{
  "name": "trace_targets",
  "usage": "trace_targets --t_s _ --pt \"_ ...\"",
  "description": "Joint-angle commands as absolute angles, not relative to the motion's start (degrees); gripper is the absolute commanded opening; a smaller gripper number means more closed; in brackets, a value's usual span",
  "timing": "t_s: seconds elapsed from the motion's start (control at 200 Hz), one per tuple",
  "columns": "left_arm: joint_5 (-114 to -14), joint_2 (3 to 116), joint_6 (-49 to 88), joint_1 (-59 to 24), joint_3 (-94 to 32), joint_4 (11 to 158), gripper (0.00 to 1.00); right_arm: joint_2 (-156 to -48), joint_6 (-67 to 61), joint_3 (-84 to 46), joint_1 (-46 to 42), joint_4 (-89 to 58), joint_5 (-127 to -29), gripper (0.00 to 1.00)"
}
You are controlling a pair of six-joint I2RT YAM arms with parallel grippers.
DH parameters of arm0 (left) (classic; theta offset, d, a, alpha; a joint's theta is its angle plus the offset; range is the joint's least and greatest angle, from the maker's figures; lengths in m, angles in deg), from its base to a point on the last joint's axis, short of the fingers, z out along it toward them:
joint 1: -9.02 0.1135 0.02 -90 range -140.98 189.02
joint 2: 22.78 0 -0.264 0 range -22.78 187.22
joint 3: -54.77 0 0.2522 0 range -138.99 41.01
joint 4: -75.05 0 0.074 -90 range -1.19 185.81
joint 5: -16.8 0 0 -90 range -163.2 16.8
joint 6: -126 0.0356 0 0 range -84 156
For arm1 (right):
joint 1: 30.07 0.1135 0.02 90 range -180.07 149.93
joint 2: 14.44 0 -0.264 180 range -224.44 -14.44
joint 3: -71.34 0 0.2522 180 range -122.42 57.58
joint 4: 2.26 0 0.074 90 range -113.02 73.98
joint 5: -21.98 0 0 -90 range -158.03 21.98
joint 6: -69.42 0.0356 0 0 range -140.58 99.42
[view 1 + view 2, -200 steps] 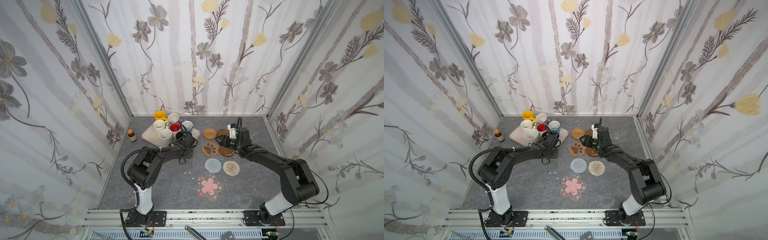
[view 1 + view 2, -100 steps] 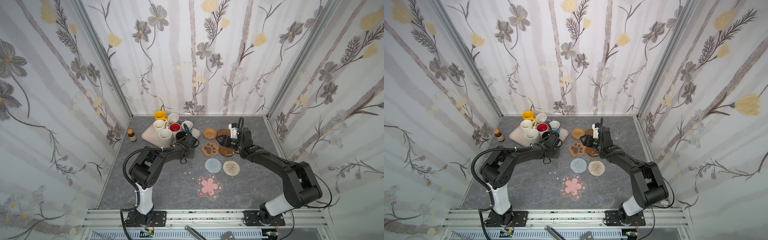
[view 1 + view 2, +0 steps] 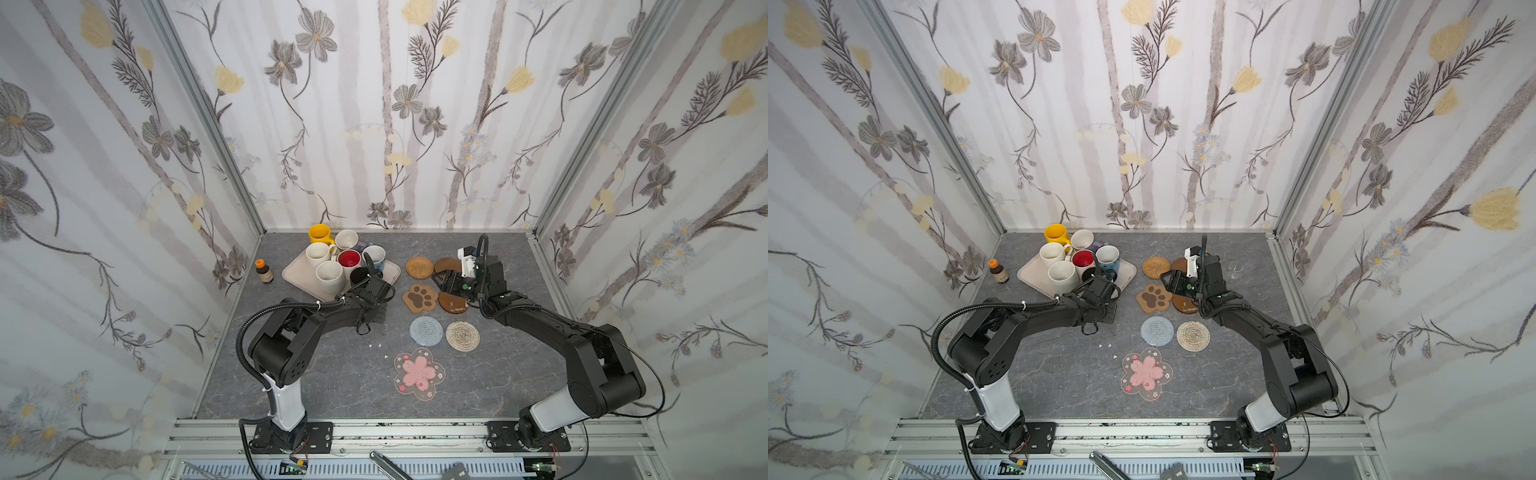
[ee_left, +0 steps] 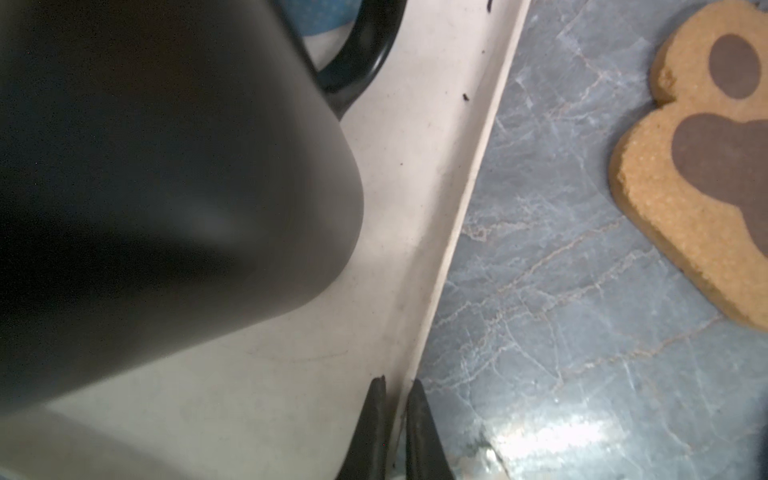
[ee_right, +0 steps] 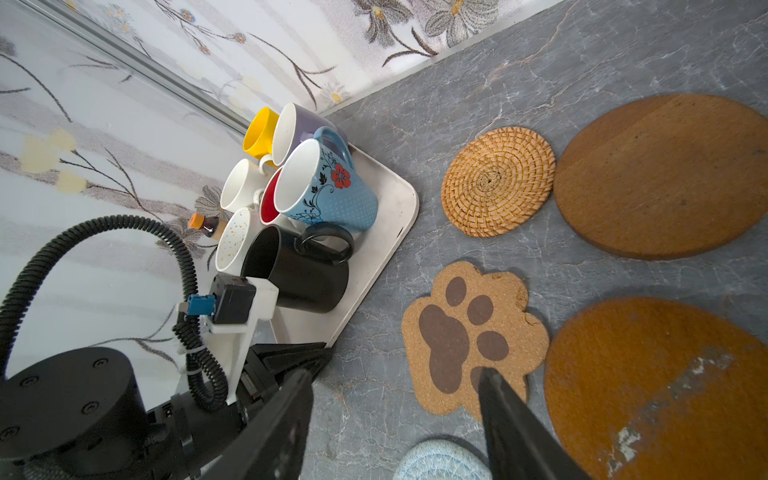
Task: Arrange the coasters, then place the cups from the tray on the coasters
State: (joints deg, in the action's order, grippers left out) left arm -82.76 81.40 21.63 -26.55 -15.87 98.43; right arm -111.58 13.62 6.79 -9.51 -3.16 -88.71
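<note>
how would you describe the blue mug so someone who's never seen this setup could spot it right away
Find the beige tray at the back left of the grey tabletop, crowded with mugs. At its edge nearest the coasters, just beyond the black mug toward the back wall, stands the blue mug. Only it has a dotted blue body with a red flower and black vines.

You have a beige tray and a grey, marble-veined surface. Your cups: a yellow cup, a black cup, a white cup that is red inside, and a blue cup with pale dots, a red flower and black scrolls. Your paw coaster is tan with brown pads, the blossom coaster pink, the knitted coaster pale grey-blue.
</note>
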Motion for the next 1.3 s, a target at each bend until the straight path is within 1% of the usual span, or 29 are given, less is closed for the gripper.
trace_targets --t_s 0.0,0.415,0.65,0.819,0.979,1.149,1.219,1.259,1.299 --pt "-79.1 80.3 15.0 -27.8 -13.7 112.1 0.0 -111.4 14.1 7.0 -9.5 -0.9 -89.9 0.65" --pt "-78.1 70.4 9.8 -32.3 -4.7 112.4 0.0 -111.3 13.3 6.4 -9.2 -2.8 -91.1 0.65" --pt "-78.9 69.9 9.1 -33.2 -4.8 112.5 0.0 -112.9 11.9 3.2 -8.0 -5.6 -91.2 0.66" --pt "-79.5 69.4 9.5 -33.1 -6.0 112.7 0.23 -113.6 10.2 1.0 -7.0 -8.3 -90.5 0.7" --pt "-78.7 67.0 10.1 -33.2 -7.4 113.9 0.48 -115.0 8.3 -0.4 -6.2 -10.0 -90.7 0.71" --pt "-78.0 62.5 10.6 -33.2 -10.1 116.5 0.59 -117.4 7.7 -2.6 -4.3 -11.3 -90.6 0.71" --pt "-78.0 60.1 10.6 -33.2 -11.0 117.6 0.68 -118.2 7.8 -3.4 -3.2 -11.4 -89.8 0.72" --pt "-78.1 58.4 10.7 -33.1 -11.5 118.2 0.72 -118.8 8.0 -3.8 -2.4 -11.2 -89.5 0.73" --pt "-78.3 56.7 10.6 -33.0 -11.9 118.7 0.77 -119.4 8.8 -3.9 -1.8 -10.3 -89.4 0.78"
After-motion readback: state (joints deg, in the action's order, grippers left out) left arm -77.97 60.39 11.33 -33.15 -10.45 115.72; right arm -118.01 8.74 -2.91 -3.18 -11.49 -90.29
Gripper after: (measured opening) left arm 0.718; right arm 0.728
